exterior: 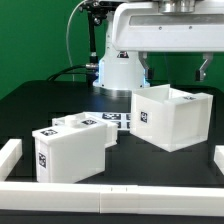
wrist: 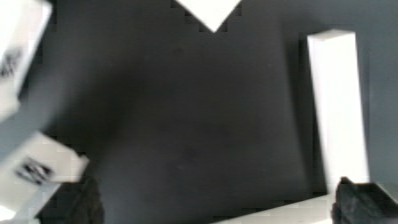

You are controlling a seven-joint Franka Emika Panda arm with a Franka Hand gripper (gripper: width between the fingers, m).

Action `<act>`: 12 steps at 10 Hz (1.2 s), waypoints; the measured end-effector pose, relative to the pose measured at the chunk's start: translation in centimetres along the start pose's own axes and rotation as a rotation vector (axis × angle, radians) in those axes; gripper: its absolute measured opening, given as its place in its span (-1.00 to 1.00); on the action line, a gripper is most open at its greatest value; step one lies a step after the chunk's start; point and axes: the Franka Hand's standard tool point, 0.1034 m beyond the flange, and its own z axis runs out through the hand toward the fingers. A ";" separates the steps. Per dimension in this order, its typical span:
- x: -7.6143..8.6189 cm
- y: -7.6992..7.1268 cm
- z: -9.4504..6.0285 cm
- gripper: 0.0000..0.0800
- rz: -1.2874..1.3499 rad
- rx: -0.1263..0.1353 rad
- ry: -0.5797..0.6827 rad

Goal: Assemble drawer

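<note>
Black surface [exterior: 40, 105] in the exterior view, boxed by low white rails [exterior: 110, 190] at the front and both sides, green backdrop behind. Drawer shell [exterior: 170, 118] sits toward the exterior view's right, open side up, tag on its near wall. There's bare surface in front of it, and its far side is close to the side rail. Two trays sit toward the exterior view's left. Front tray [exterior: 68, 152] is near the front rail, and rear tray [exterior: 88, 124] is just behind it; can't tell if they touch. Marker board [exterior: 112, 118] lies flat behind the trays, partly hidden. Claw [exterior: 176, 70] hangs above the bare surface in front of the shell, clear of its rim, fingers spread, holding nothing.

Wrist view, blurry: fingertips [wrist: 71, 205] wide apart, bare dark surface between them. Straight white edge [wrist: 333, 100] on one side, tagged white part [wrist: 36, 168] on the other. Can't tell which pieces these are.
</note>
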 end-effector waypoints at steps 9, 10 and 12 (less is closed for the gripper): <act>-1.1 0.1 0.6 0.63 0.922 0.058 -0.112; -0.9 0.0 0.2 0.63 1.038 0.066 -0.115; -0.9 -0.3 0.4 0.63 1.157 0.085 -0.116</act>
